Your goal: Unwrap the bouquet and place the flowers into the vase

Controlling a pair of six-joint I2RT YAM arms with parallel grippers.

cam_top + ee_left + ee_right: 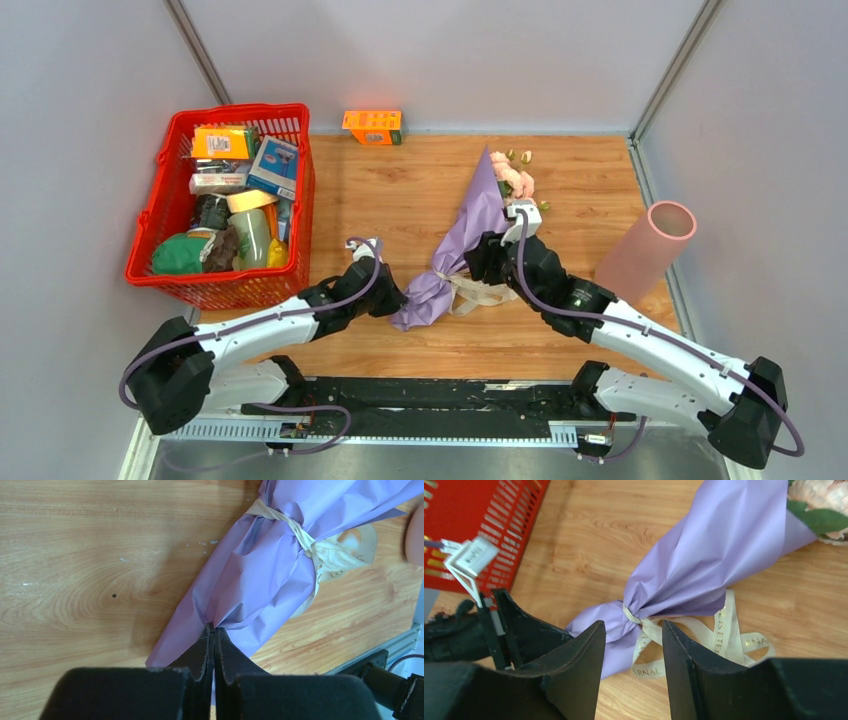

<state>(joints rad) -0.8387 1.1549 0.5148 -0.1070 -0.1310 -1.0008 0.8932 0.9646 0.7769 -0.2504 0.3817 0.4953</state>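
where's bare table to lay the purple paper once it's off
Bare wood lies between the red basket and the bouquet, back to the orange box, and between bouquet and vase. Crowded near centre: left gripper, right gripper, ribbon.

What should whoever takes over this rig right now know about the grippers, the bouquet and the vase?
Left gripper: shut on the tail end of the purple paper, pinching it just above the table.
Right gripper: open, hovering above the cream ribbon near its knot, holding nothing.
Bouquet: lying mid-table, wrapped and tied, with roses poking out at the far end.
Vase: at the table's right edge, with no flowers in it.
Done: nothing is unwrapped yet.
Left to do: undo the ribbon, open the paper, then move the flowers into the vase.
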